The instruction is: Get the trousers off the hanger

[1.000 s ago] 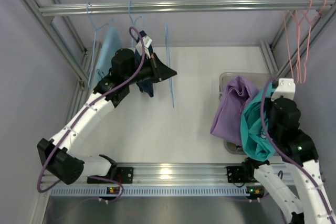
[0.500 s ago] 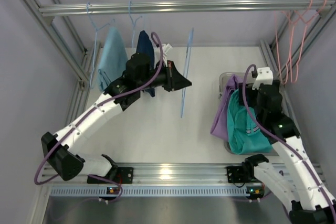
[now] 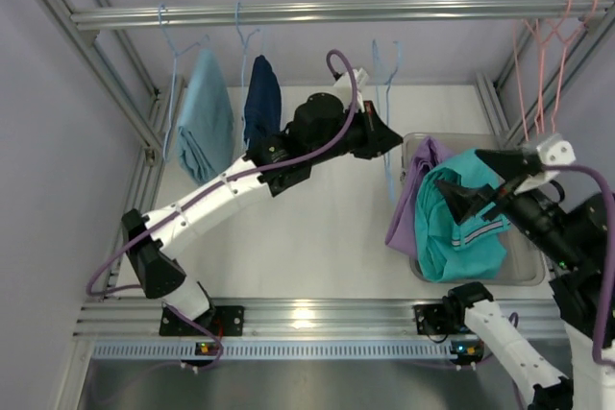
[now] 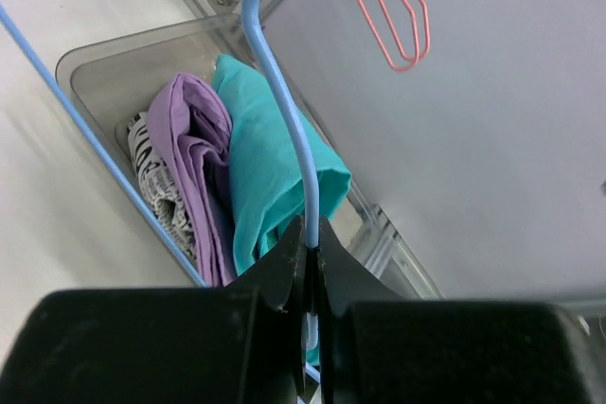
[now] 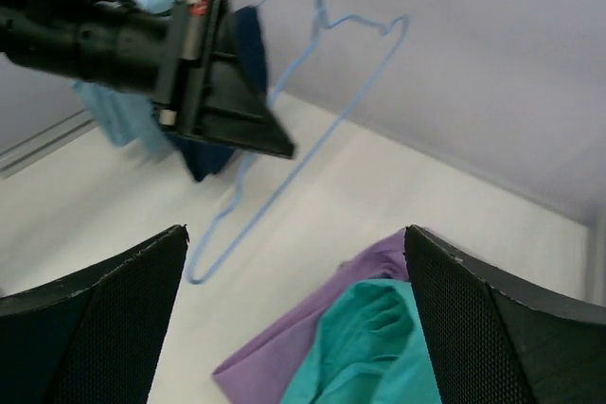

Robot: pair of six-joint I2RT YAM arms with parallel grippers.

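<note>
Teal trousers (image 3: 466,242) lie in the bin (image 4: 142,40), free of any hanger; the right claw (image 3: 482,182) hovers released above them. The left claw (image 4: 311,234) grips a bare light-blue hanger (image 4: 305,172), which probably needs rehanging next.

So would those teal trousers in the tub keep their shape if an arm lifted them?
Probably not: the teal trousers lie in soft folds in the tub, so they would likely droop. The cloth looks thin, so it is probably light. They press against the purple cloth, which might drag along.
</note>
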